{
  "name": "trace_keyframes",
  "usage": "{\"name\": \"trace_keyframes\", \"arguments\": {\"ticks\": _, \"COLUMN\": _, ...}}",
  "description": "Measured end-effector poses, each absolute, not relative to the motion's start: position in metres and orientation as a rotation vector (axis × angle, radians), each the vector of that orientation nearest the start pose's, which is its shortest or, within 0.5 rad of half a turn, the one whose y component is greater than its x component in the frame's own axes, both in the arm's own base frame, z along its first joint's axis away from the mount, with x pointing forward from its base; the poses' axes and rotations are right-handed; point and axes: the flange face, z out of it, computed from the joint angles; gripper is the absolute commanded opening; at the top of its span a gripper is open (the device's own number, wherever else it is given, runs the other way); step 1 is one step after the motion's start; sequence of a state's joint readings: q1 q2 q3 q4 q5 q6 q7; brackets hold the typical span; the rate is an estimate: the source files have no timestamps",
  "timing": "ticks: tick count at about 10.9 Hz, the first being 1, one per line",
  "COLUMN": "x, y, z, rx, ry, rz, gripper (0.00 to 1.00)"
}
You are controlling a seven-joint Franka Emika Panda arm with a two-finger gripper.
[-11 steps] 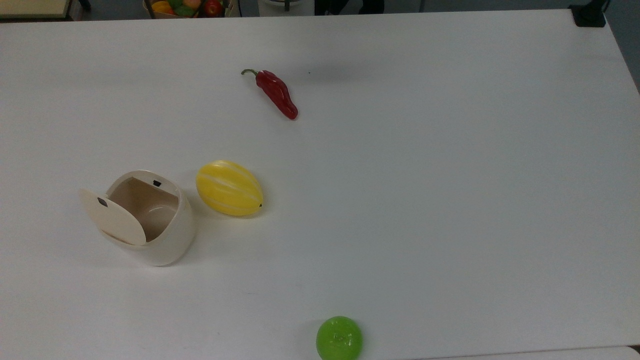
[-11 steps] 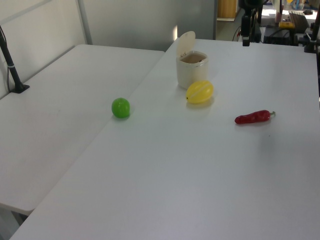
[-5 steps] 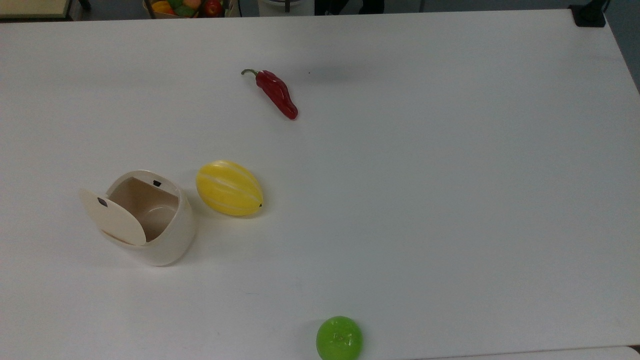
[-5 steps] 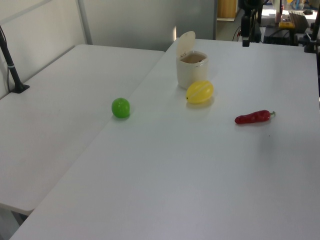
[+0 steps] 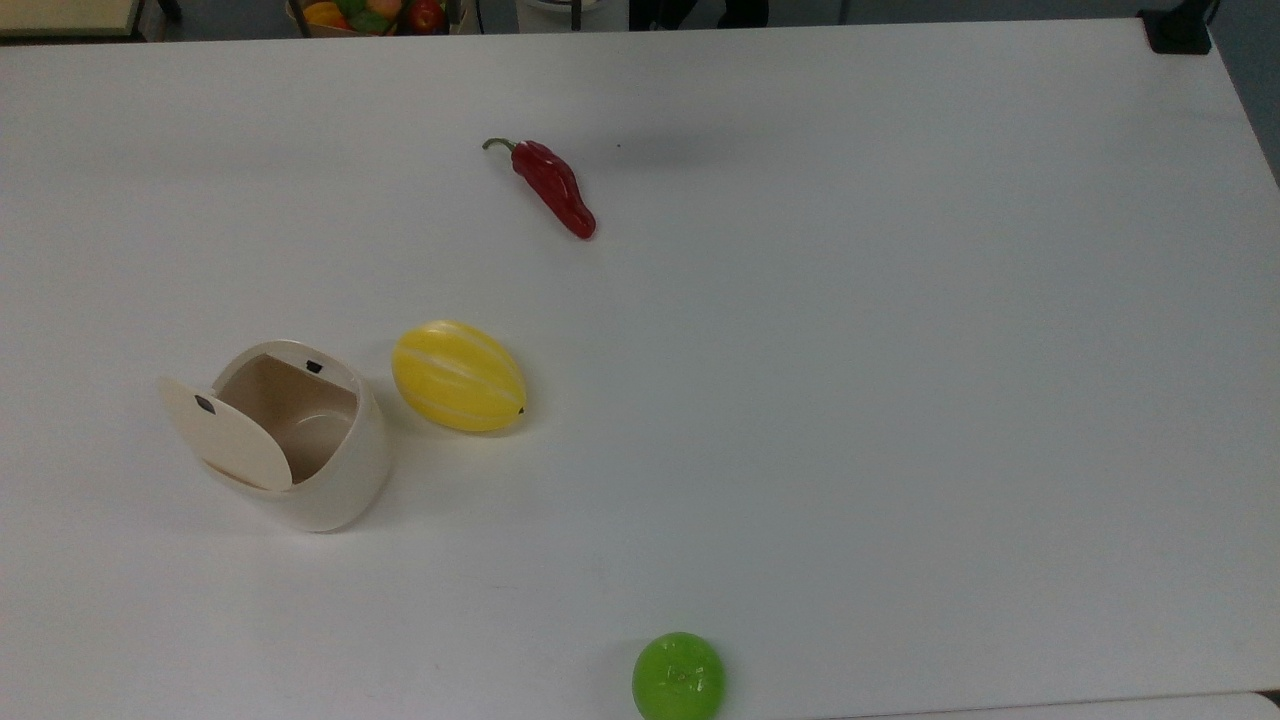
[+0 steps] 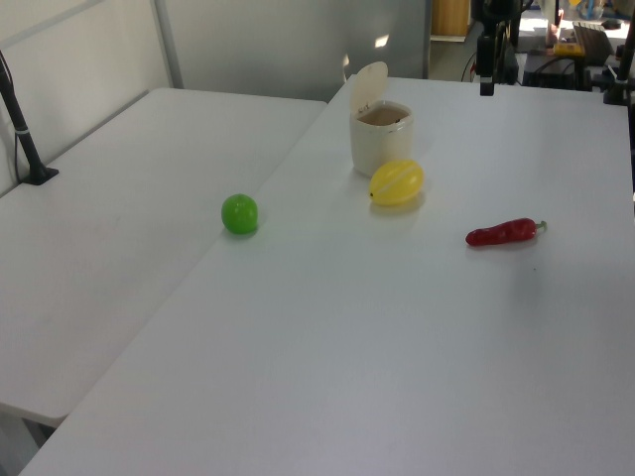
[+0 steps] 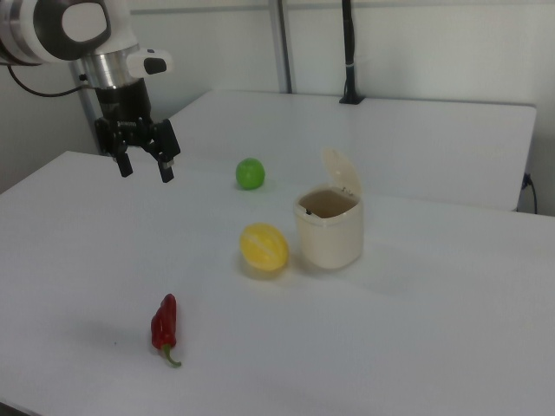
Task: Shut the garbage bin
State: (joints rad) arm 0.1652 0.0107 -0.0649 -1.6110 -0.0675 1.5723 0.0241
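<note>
The gripper [image 7: 145, 169] hangs above the tabletop [image 7: 416, 347], its fingers spread wide, holding and touching nothing; the garbage bin [image 5: 300, 440] stands near the top view's left edge of the tabletop, lid [image 5: 228, 440] tipped up and open; a yellow melon [image 5: 458, 376] lies just beside it; a red chilli [image 5: 553, 187] and a green ball [image 5: 678, 676] lie well apart.

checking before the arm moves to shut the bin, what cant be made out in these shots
- Garbage bin floor: in the top view the raised lid covers part of it; the left view's and right view's rim hides the inside.
- Lid's hinge: sits behind the lid in the right view.
- Crate of fruit: cut off by the top view's upper edge.
</note>
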Motion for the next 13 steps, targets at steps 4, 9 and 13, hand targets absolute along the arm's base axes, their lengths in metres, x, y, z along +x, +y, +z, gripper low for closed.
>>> {"name": "trace_keyframes", "arguments": {"ticks": 4, "x": 0.555, "y": 0.049, "z": 0.598, "rx": -3.210, "ry": -0.126, "rz": 0.075, "gripper": 0.00}}
{"name": "trace_keyframes", "arguments": {"ticks": 9, "x": 0.556, "y": 0.049, "z": 0.598, "rx": -3.210, "ry": -0.125, "rz": 0.074, "gripper": 0.00}}
{"name": "trace_keyframes", "arguments": {"ticks": 13, "x": 0.576, "y": 0.028, "z": 0.593, "rx": -3.212, "ry": -0.035, "rz": -0.029, "gripper": 0.00}}
